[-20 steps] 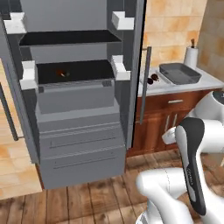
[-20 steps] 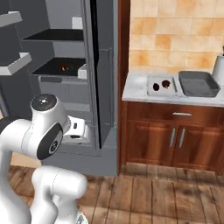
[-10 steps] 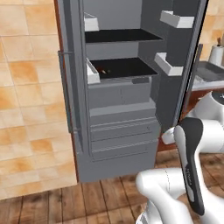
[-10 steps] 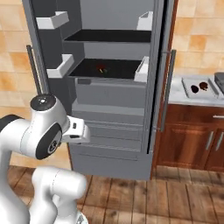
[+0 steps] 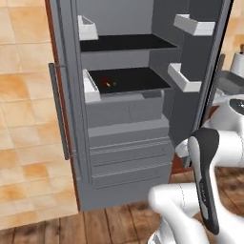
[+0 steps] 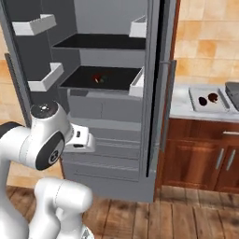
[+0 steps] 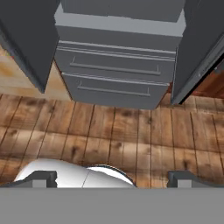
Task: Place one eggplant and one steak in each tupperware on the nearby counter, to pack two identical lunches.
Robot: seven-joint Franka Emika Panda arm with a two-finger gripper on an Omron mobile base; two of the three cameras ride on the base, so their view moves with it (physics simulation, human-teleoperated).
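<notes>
The fingers (image 7: 112,178) are spread wide and hold nothing, pointing down at the wood floor (image 7: 109,131). Up ahead of them, on the fridge shelf (image 6: 105,77), sit two tiny things, a steak (image 6: 96,78) and maybe an eggplant (too small to tell). They look small, light and a bit slippery, so pinch across the middle. Far off, one pale tupperware (image 6: 207,99) on the counter (image 6: 179,105) already holds two dark pieces.

The fridge (image 5: 128,124) is matt grey — smooth black shelves, grey drawers and white door bins (image 5: 183,78) like moulded plastic, with a dull metal bar handle (image 5: 59,112). The floor (image 7: 109,131) is knotty brown plank wood. The counter (image 6: 184,107) is pale marbled stone over glossy reddish wood cabinet fronts (image 6: 196,158) — silver handles. Wall tiles (image 6: 207,42) look mottled tan.
</notes>
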